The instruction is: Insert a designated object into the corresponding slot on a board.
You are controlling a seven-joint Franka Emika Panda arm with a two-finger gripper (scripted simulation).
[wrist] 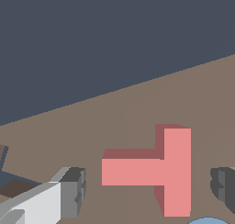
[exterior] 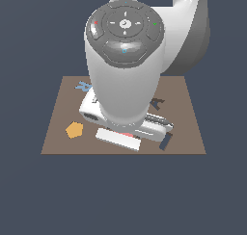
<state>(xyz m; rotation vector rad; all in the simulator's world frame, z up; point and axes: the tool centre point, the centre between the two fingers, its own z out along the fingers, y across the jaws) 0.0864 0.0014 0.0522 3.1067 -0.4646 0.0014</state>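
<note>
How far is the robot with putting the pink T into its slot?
Early stage. Done: the gripper is lined up above the pink T. In hand: nothing; the jaws are open, the T lies flat. Left: lowering, closing, lifting, carrying and inserting it.

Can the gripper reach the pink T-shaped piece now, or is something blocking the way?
Probably yes. In the wrist view the pink T-shaped piece lies flat on the board between the two fingers of the open gripper, with nothing between them. The blue disc lies close by.
</note>
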